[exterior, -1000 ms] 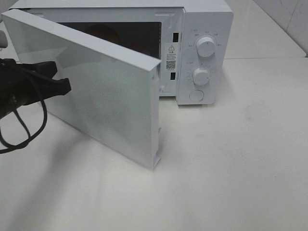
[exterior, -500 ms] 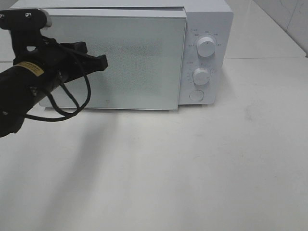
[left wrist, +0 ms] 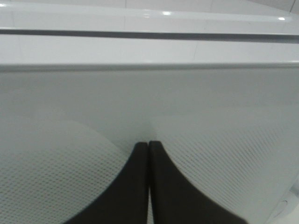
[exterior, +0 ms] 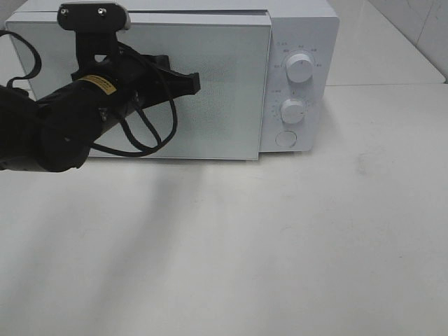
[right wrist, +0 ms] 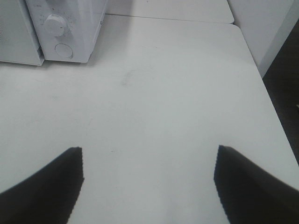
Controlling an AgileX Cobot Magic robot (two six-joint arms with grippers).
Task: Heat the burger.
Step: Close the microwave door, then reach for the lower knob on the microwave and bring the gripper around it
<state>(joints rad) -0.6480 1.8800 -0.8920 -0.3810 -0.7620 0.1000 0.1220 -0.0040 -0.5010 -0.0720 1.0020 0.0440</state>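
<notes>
In the exterior high view, a white microwave point(exterior: 301, 28) is seen at the far side of a white table point(exterior: 294, 245), with its door point(exterior: 224, 105) nearly shut, a small gap left between it and the body. Two knobs, an upper knob point(exterior: 300, 68) and a lower knob point(exterior: 292, 110), are set above a round button point(exterior: 285, 138) on the right panel. The left gripper point(exterior: 194, 82) is held in front of the door's upper middle, its black arm reaching in from the left. The burger is not seen, and is most likely inside the microwave.

In the left wrist view, the left gripper point(left wrist: 148, 145) is shown with its jaws pressed together and nothing between them. The tips are pointed at the door's point(left wrist: 210, 116) dotted mesh, very close to it; whether it is touched cannot be told.

In the right wrist view, the right gripper point(right wrist: 148, 150) is shown with its jaws spread wide and nothing held, above bare table point(right wrist: 154, 93). The microwave's right panel point(right wrist: 79, 28) lies well away at the far left.
</notes>
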